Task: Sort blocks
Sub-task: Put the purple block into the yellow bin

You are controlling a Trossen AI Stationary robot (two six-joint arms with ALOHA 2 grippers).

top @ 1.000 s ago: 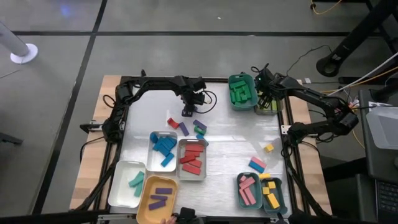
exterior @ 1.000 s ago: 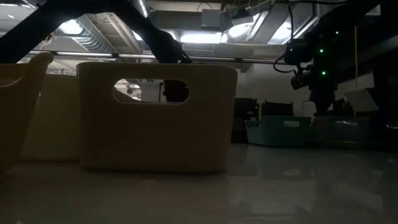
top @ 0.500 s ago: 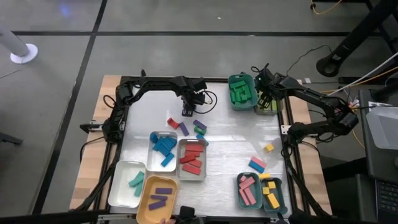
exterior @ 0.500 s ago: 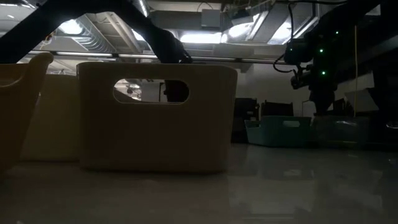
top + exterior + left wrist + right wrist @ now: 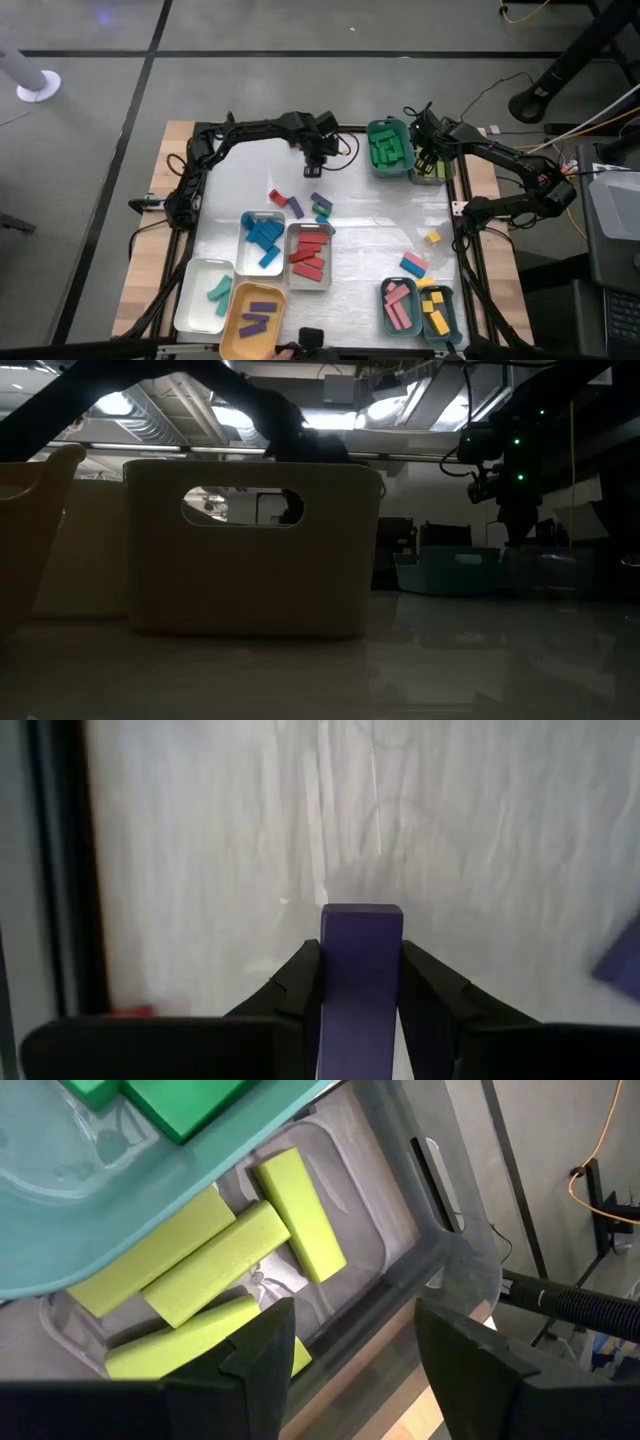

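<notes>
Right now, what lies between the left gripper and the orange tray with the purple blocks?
In the high view, between the left gripper, shut on a purple block, and the orange tray: loose blocks, then the blue-block tray.

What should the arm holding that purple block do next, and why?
Probably carry it toward the orange tray. The left gripper has its fingers shut on a purple block above bare table, and that tray already holds other purple blocks.
</notes>
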